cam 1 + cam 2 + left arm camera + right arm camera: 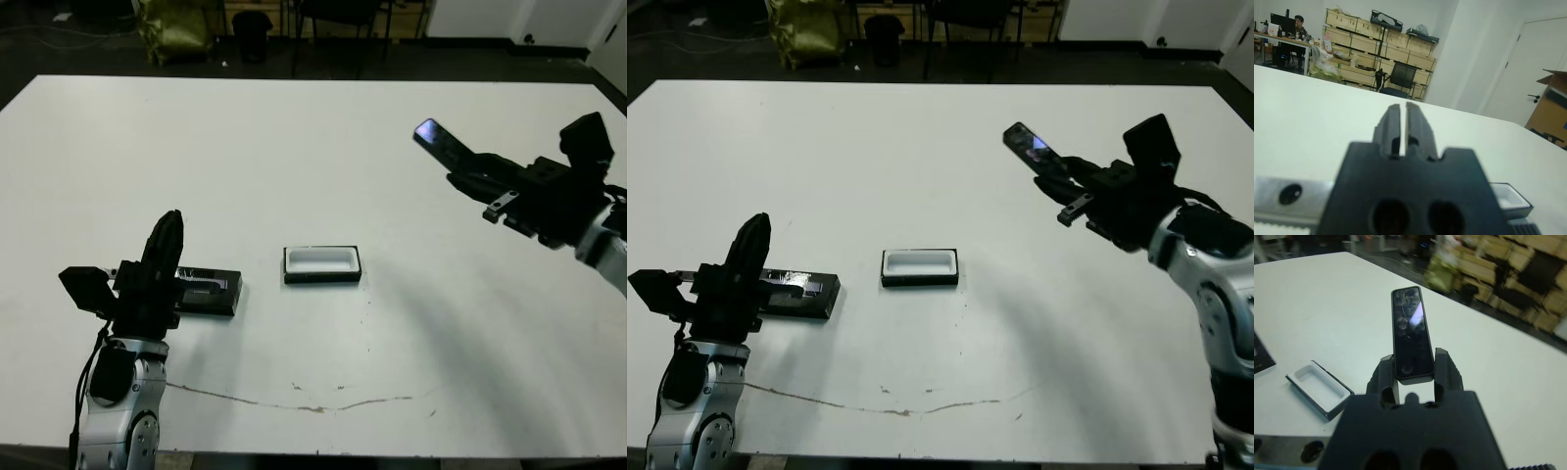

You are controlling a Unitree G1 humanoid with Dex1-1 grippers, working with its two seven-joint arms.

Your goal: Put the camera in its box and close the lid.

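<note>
no readable text, labels, brands or numbers on anything in view

We note the camera (1410,339), a slim black bar with a glossy bluish face, raised above the table's right side. The box (321,264) lies open mid-table, white lining up. The lid (208,293), black with a silvery strip, lies flat well left of it.

One camera (1410,333), one box (321,264), one lid (208,291), one table (294,147) and two hands: left (167,240), right (1413,369).
</note>
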